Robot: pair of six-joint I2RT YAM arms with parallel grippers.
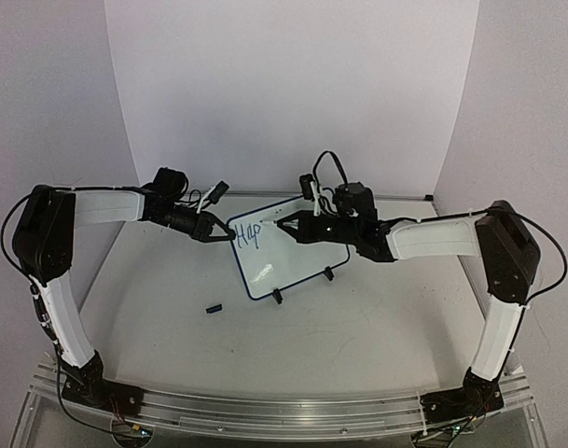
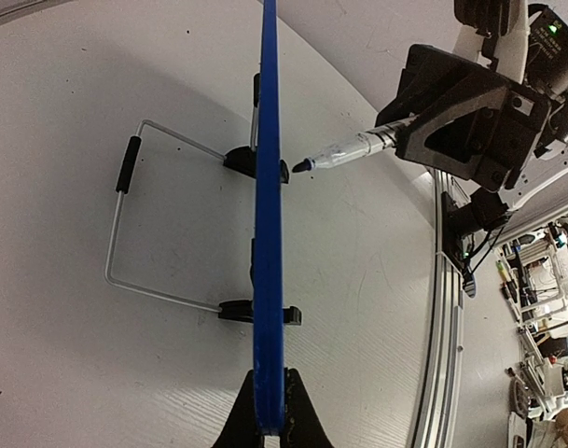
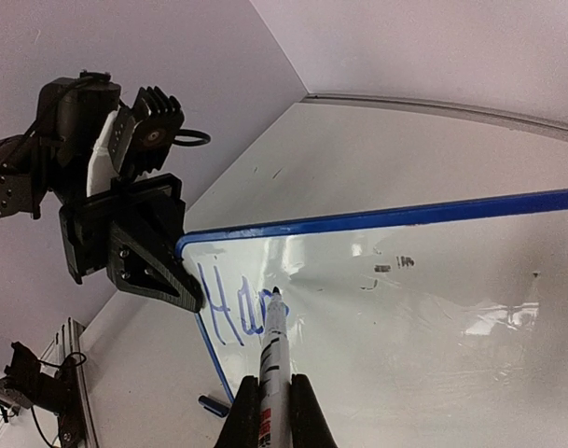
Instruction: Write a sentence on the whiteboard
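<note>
Blue-rimmed whiteboard (image 1: 288, 266) stands at frame centre in the top view, propped on a wire stand (image 2: 125, 233). It looks light and stiff, likely to skid or tip under pen pressure. Left gripper (image 1: 220, 231) is clenched on its left rim, a good bracing spot. Right gripper (image 1: 299, 227) is clamped on the marker (image 3: 272, 345), tip at the sentence (image 3: 235, 313), which reads "Hap". Bare board lies right and below, with the top rim close above. Small dark cap (image 1: 214, 307) sits lower left, apart.
</note>
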